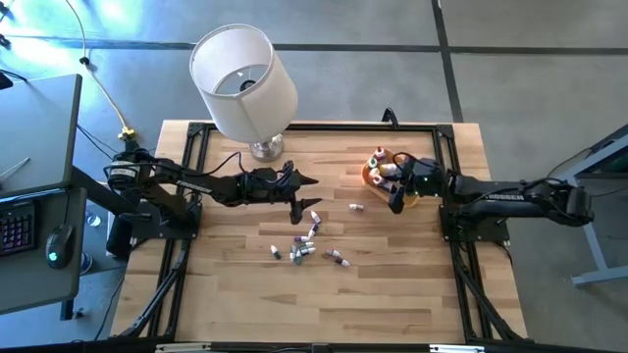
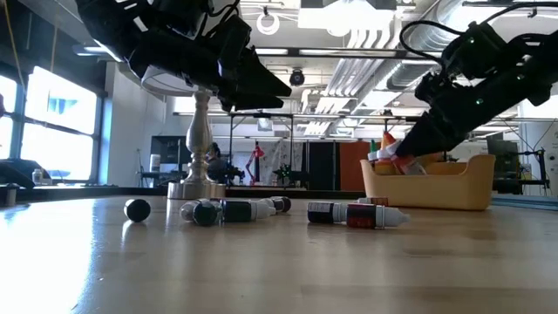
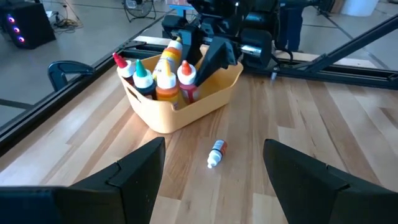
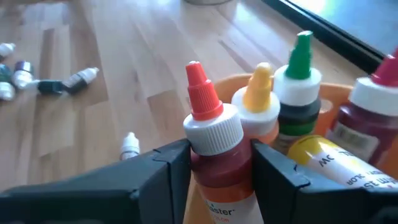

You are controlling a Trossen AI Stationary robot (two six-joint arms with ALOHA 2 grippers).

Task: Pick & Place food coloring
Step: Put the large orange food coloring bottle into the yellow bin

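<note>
Held bottle: I see my right gripper (image 4: 217,165) pinching a red-capped bottle (image 4: 211,146) at its body, one finger on each side, upright over the bowl (image 3: 177,115).
Bowl: orange plastic, on the worktop (image 1: 392,294) near the right arm's end; in the left wrist view it holds several upright bottles with red, green, yellow and white caps.
Bowl bottles: beside the held one I count a yellow-capped bottle (image 4: 260,99), a green-capped one (image 4: 300,81) and a dark red one (image 4: 367,124) at the picture's edge.
Writing: the held bottle's label shows part of a word ending "aster"; a yellow bottle lying to its right reads something like "color". "TROSSEN" is on the right arm (image 1: 510,197). The rest I cannot read.
Stray bottle: one small bottle (image 3: 216,153) lies on its side just beside the bowl, white tip and red label.
Loose bottles: a cluster (image 1: 306,245) lies on its side mid-worktop, well apart from the bowl; the low view shows dark and whitish ones in a row.
Left gripper (image 3: 211,171): fingers spread wide with nothing between them, hovering above the cluster, facing the bowl.
Lamp (image 1: 243,83): white shade, metal base at the worktop's far edge, behind the left arm.
Beyond: desk with keyboard (image 1: 15,226) and mouse (image 1: 59,245) off the left side.
</note>
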